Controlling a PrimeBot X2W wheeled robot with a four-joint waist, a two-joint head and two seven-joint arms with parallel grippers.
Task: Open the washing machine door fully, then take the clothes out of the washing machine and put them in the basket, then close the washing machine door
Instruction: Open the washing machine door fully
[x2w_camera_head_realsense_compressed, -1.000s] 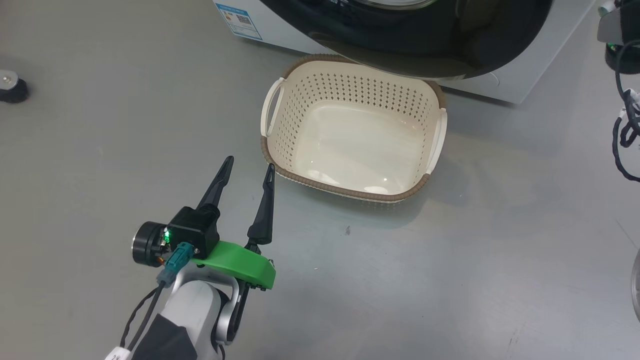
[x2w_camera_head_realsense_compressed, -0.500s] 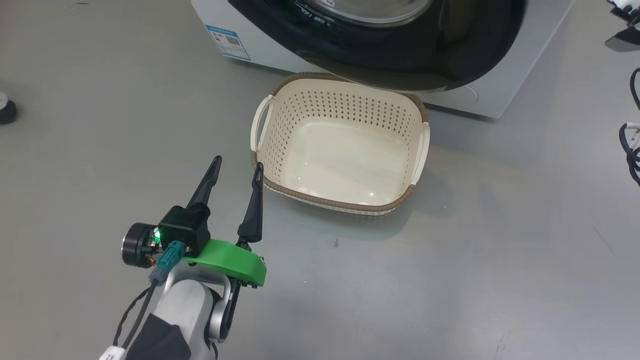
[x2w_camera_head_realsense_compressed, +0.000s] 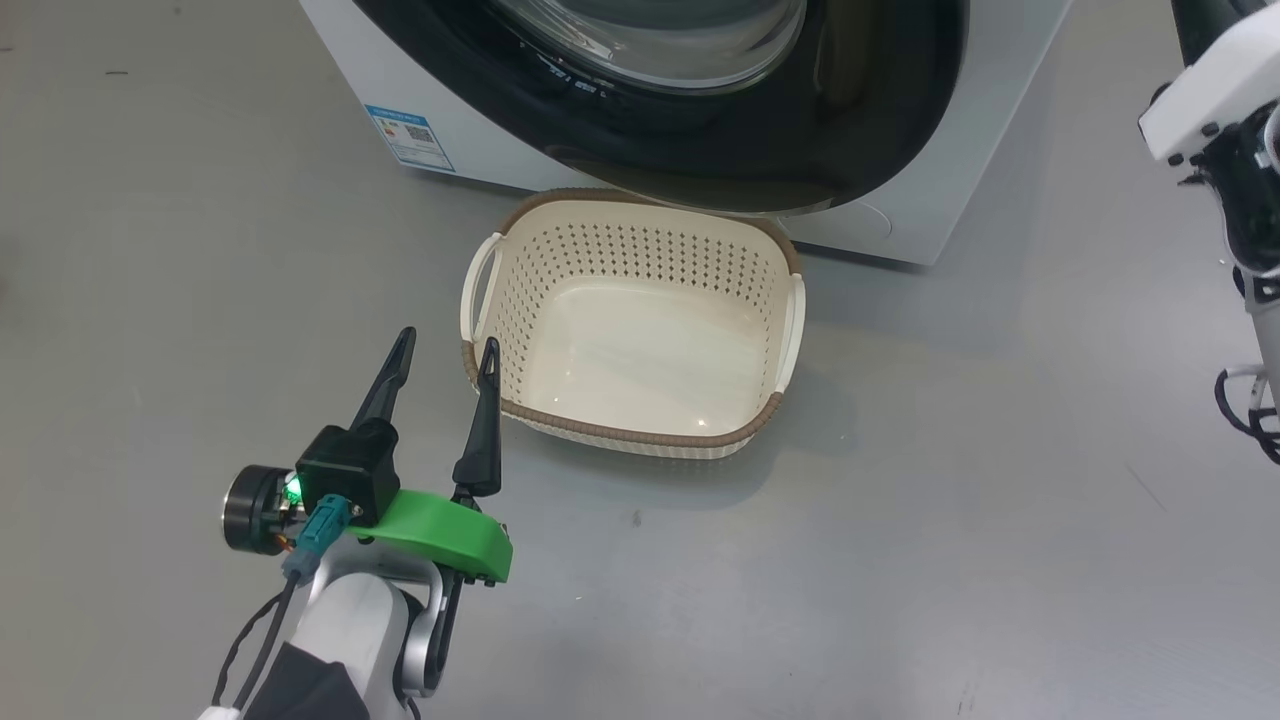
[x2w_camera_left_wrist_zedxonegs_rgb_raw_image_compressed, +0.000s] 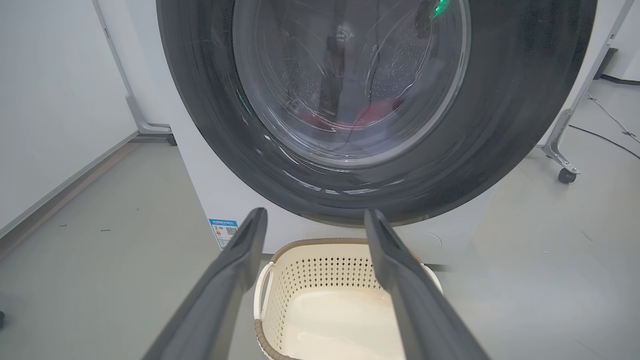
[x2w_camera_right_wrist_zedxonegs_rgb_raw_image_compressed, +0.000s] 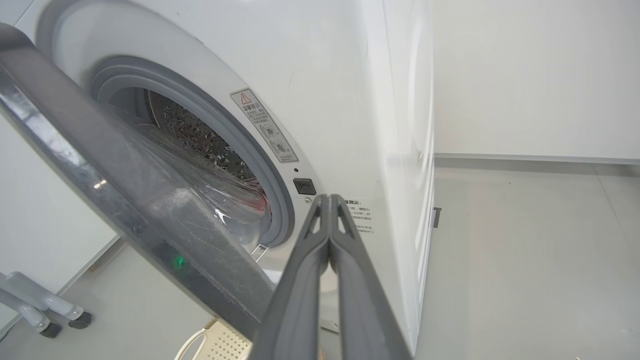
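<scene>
Left end effector (x2w_camera_head_realsense_compressed: 447, 340), head view: low left over the grey floor (x2w_camera_head_realsense_compressed: 1000, 500), fingers spread wide, grasping nothing. Its inner fingertip overlaps the near left corner of the basket (x2w_camera_head_realsense_compressed: 620, 432); you cannot tell contact from here. Basket stands on the floor close before the washing machine (x2w_camera_head_realsense_compressed: 1000, 110), glossy bottom showing. The washing machine door (x2w_camera_head_realsense_compressed: 760, 150) hangs out over the basket's far rim and hides part of it. Blue label sticker (x2w_camera_head_realsense_compressed: 405, 137) low on the machine's front, left side. Right arm (x2w_camera_head_realsense_compressed: 1205, 85), white casing, at the upper right edge, black cables (x2w_camera_head_realsense_compressed: 1240, 400) below it.

Left wrist view: the left end effector (x2w_camera_left_wrist_zedxonegs_rgb_raw_image_compressed: 315, 212) points at the washing machine door (x2w_camera_left_wrist_zedxonegs_rgb_raw_image_compressed: 500, 125), fingers parted, basket (x2w_camera_left_wrist_zedxonegs_rgb_raw_image_compressed: 325, 270) between and below them. The door blocks your way to the drum. Clothes (x2w_camera_left_wrist_zedxonegs_rgb_raw_image_compressed: 375, 110) show red through the glass bowl, low inside. A wheeled frame leg (x2w_camera_left_wrist_zedxonegs_rgb_raw_image_compressed: 565, 150) stands at this view's right.

Right wrist view: right end effector (x2w_camera_right_wrist_zedxonegs_rgb_raw_image_compressed: 328, 197) clenched, fingers pressed together, nothing between them. It rises before the washing machine's white front (x2w_camera_right_wrist_zedxonegs_rgb_raw_image_compressed: 340, 75), near the dark latch slot (x2w_camera_right_wrist_zedxonegs_rgb_raw_image_compressed: 305, 186), just beside the door's free edge (x2w_camera_right_wrist_zedxonegs_rgb_raw_image_compressed: 100, 175); you cannot tell whether they touch. Door stands ajar, swung partway off the grey rubber ring (x2w_camera_right_wrist_zedxonegs_rgb_raw_image_compressed: 235, 140). A sliver of red clothes (x2w_camera_right_wrist_zedxonegs_rgb_raw_image_compressed: 258, 202) shows in the gap. Warning label (x2w_camera_right_wrist_zedxonegs_rgb_raw_image_compressed: 265, 125) above the slot. Basket (x2w_camera_right_wrist_zedxonegs_rgb_raw_image_compressed: 220, 345) corner at the bottom edge, under the door.
</scene>
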